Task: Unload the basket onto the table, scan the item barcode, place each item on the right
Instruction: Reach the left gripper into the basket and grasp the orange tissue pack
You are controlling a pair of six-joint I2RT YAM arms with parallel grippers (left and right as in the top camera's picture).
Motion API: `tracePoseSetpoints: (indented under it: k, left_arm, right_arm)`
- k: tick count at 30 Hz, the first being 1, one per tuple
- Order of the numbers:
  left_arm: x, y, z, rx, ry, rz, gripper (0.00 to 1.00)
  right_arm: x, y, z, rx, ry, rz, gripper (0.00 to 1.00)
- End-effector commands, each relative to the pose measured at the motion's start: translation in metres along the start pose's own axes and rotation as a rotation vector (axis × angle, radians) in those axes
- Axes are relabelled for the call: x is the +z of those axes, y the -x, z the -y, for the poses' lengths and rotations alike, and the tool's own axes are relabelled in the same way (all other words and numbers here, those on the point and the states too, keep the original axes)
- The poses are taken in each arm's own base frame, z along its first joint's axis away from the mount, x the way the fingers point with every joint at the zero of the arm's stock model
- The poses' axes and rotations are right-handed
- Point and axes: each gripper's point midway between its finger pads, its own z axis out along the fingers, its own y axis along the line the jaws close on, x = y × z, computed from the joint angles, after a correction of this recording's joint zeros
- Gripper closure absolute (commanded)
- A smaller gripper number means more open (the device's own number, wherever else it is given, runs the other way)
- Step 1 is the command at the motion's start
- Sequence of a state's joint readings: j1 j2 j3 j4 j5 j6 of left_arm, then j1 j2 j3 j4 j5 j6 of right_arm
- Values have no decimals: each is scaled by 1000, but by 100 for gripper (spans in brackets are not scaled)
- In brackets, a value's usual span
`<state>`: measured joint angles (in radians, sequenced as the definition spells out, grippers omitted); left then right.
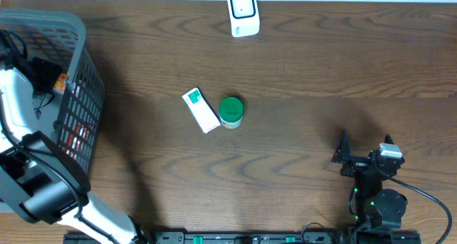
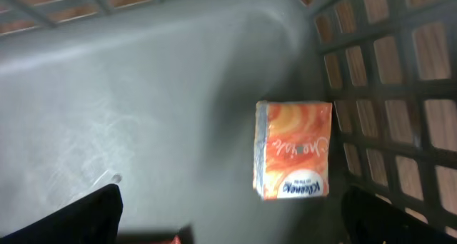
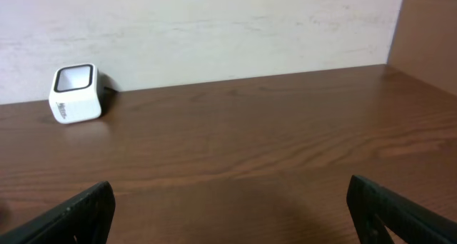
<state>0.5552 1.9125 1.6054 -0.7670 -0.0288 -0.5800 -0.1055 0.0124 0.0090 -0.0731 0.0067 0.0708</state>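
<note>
Lying in the grey basket [image 2: 107, 94], orange tissue pack [image 2: 293, 150], just ahead of left gripper [image 2: 232, 221], fingers [image 2: 78, 219] spread, empty

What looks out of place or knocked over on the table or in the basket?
Nothing looks spilled or damaged. The white-and-green box lies flat at an angle beside the green-lidded jar, and the orange tissue pack lies flat near the wall of the basket.

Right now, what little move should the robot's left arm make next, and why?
Probably lower the left gripper onto the orange tissue pack. Its jaws stand wide open and empty, the pack lies flat on the basket floor just ahead of them, and nothing sits at the scanner yet.
</note>
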Motion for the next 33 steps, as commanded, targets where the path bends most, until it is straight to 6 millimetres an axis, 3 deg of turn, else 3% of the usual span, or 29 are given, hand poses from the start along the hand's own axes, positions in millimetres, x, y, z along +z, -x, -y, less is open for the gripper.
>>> tracePoseSetpoints:
  k: [1,24,27,33]
  left_arm:
    - [1,4,13,82,-25,26,2]
    - [79,-27,29,153,13,-49,2]
    - [86,-31,30,162,16,-57,10]
    - [95,-38,26,167,34,-80,40]
  right_arm:
    - [0,-1,1,-8,-1,0,1]
    - [0,-1,1,-8,-1,0,1]
    - [0,-1,1,-8,-1,0,1]
    - [0,-1,1,-8,-1,0,1]
